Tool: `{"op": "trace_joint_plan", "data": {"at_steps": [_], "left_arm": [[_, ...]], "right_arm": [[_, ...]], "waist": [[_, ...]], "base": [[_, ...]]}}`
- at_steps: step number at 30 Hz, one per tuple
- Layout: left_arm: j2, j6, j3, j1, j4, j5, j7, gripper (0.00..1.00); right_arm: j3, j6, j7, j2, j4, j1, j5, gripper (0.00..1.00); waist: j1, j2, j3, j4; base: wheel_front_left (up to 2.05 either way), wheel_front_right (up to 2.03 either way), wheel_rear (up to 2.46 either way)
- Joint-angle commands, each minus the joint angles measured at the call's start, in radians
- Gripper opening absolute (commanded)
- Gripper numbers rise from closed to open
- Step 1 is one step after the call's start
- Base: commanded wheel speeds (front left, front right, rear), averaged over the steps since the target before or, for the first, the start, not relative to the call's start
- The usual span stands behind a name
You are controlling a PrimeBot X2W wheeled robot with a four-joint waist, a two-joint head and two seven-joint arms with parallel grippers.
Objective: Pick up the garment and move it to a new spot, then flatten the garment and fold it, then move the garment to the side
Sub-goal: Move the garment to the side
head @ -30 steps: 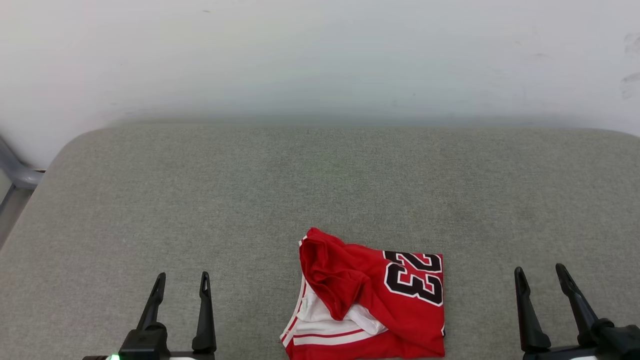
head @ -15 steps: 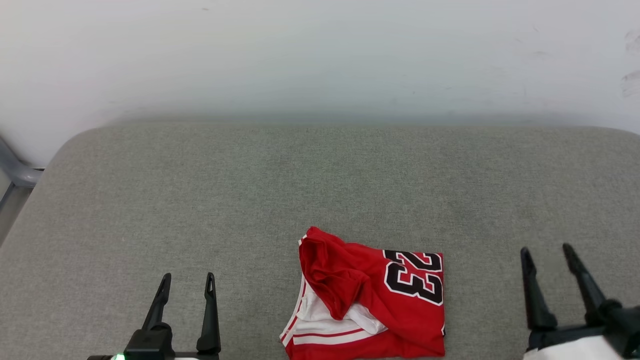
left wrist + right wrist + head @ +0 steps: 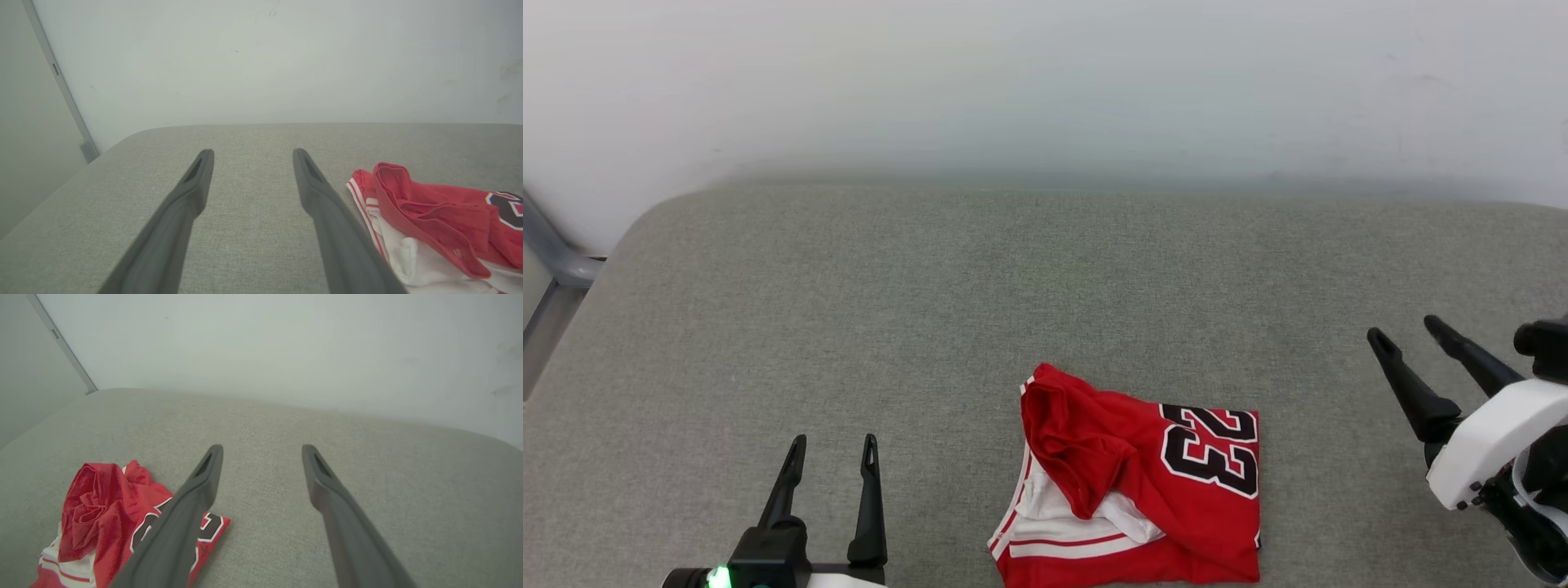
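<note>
The garment (image 3: 1143,482) is a red jersey with white trim and black numerals, lying crumpled and roughly folded near the front middle of the grey cushion (image 3: 931,310). It also shows at the right of the left wrist view (image 3: 429,220) and at the lower left of the right wrist view (image 3: 106,514). My left gripper (image 3: 834,445) stands open at the lower left, well left of the garment, with nothing between its fingers. Raised at the far right, my right gripper (image 3: 1405,331) is open and empty, right of the garment and tilted toward the left.
A white wall (image 3: 1045,90) rises behind the cushion. A grey metal frame post (image 3: 551,269) stands at the cushion's far left corner. The cushion's rounded left edge (image 3: 580,327) falls away to the floor.
My right gripper has risen and moved forward, tilting left, so its white forearm now shows. The left gripper has barely shifted. The camera has moved slightly. The garment lies as before.
</note>
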Motion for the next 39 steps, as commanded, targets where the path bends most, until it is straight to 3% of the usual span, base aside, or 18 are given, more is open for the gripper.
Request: {"op": "trace_joint_plan", "data": {"at_steps": [1,7,14,27,34,35,36,39], "left_arm": [[0.0,-0.005,0.002,-0.009,0.001,-0.002,-0.005,1.0],[-0.001,-0.008,-0.002,-0.026,0.004,0.001,-0.005,1.0],[-0.003,-0.008,-0.019,-0.046,0.005,-0.006,-0.005,1.0],[-0.004,-0.005,-0.042,-0.103,0.012,-0.011,-0.005,1.0],[-0.005,0.003,-0.044,-0.108,0.017,-0.016,-0.005,1.0],[-0.005,0.004,-0.043,-0.107,0.017,-0.016,-0.005,1.0],[-0.005,0.003,-0.043,-0.106,0.019,-0.016,-0.005,1.0],[-0.005,0.005,-0.042,-0.106,0.021,-0.016,-0.005,1.0]], "right_arm": [[0.021,-0.001,0.054,-0.021,0.004,-0.024,0.045,1.0],[0.122,-0.001,0.35,-0.098,0.037,-0.068,0.252,1.0],[0.167,-0.001,0.524,-0.075,0.12,-0.084,0.381,1.0],[0.312,-0.001,0.534,0.001,0.305,-0.134,0.433,1.0],[0.374,-0.001,0.434,0.01,0.368,-0.161,0.446,1.0],[0.383,-0.001,0.419,0.007,0.368,-0.168,0.45,0.39],[0.389,-0.001,0.397,0.003,0.364,-0.176,0.451,0.04],[0.413,-0.001,0.351,-0.011,0.346,-0.204,0.455,0.0]], "waist": [[0.0,0.0,0.004,0.004],[0.0,0.0,0.018,0.023],[0.0,0.0,0.048,0.058],[0.0,0.0,0.126,0.115],[0.0,0.0,0.135,0.12],[0.0,0.0,0.134,0.119],[0.0,0.0,0.133,0.118],[0.0,0.0,0.13,0.112]], "base": [[0.0,0.0,0.0],[0.0,0.0,0.0],[0.0,0.0,0.0],[0.0,0.0,0.0],[0.0,0.0,0.0],[0.0,0.0,0.0],[0.0,0.0,0.0],[0.0,0.0,0.0]]}}
